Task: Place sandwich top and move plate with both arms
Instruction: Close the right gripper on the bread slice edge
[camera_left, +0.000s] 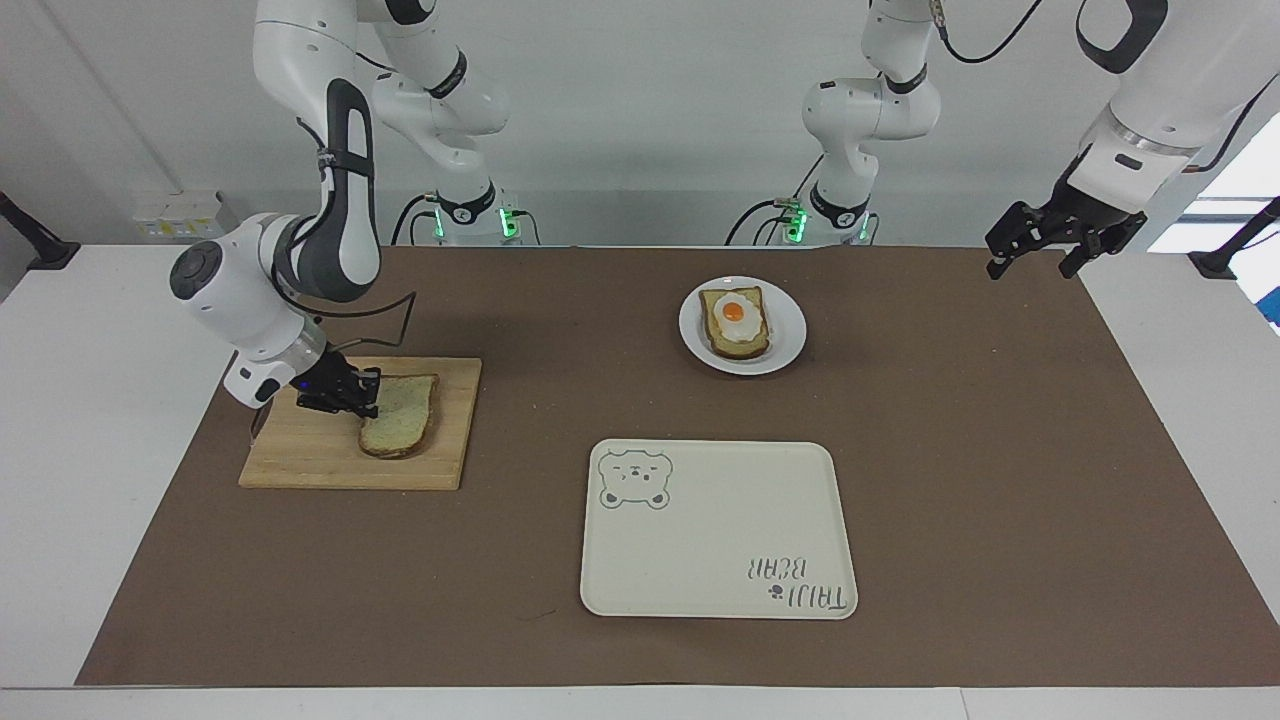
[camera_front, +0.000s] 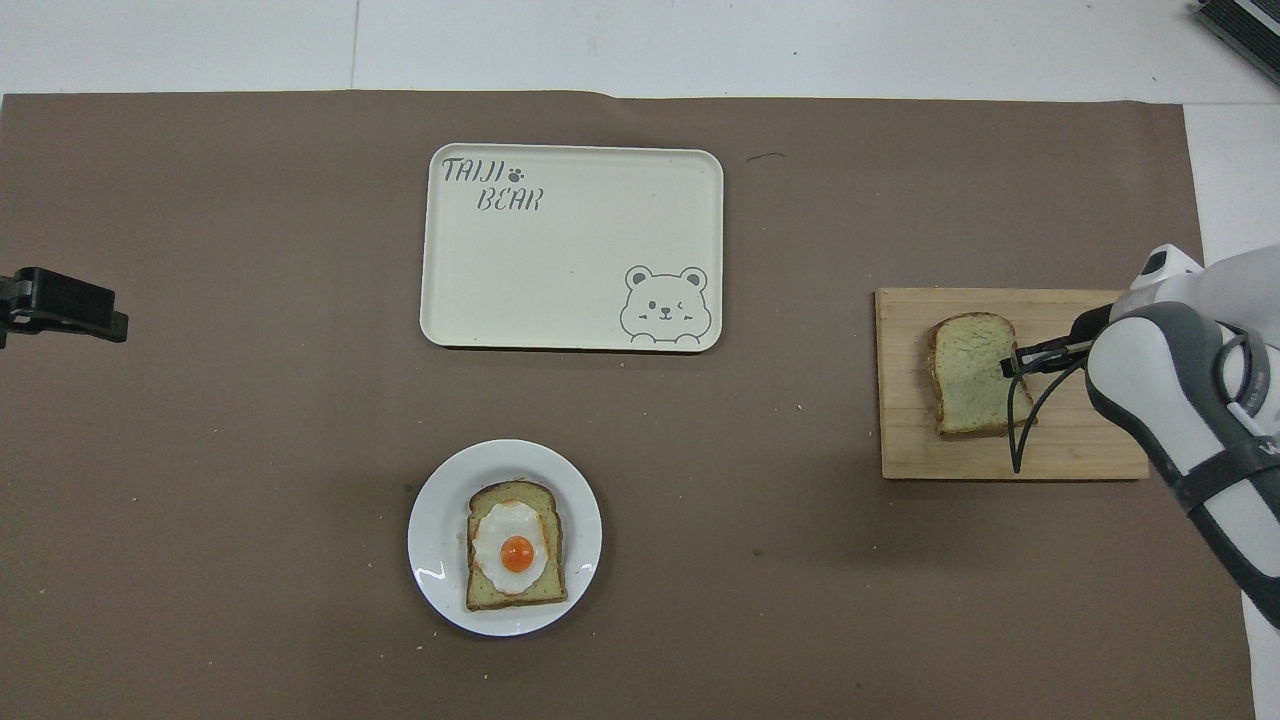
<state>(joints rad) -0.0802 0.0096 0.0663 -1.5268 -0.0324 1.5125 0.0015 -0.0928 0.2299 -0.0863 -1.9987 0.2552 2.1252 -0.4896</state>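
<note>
The top (camera_left: 399, 415) lay on a wooden board (camera_left: 300, 462) at the right arm's end of the bench (camera_left: 90, 420). The right gripper (camera_left: 352, 398) was low at the slice's edge, its jaws pinched shut on the crust. On a clock face laid over the overhead view, the gripper sat at the slice's 3 o'clock side. The slice's other end tipped down onto the board.

The plate (camera_left: 790, 335) sat in the middle of the brown mat (camera_left: 1000, 450), nearer the robots than the tray (camera_left: 720, 540). A slice with a fried egg (camera_left: 737, 320) lay on the plate. The mat between board and plate was bare and open. There was also bare mat all round the plate and between the plate and the tray.

The left gripper (camera_left: 1040, 250) waited up in the air over the mat at the left arm's end, its jaws wide with nothing in them.

The facing view showed part of both arms and how high each gripper was. The overhead view showed only the left gripper's black tip (camera_front: 60, 305) at 9 o'clock. It showed the top (camera_front: 968, 372) flat from above. The right arm (camera_front: 1190, 400) covered part of the board (camera_front: 905, 440) there. It also showed the bear on the tray (camera_front: 570, 250) the right way up.
</note>
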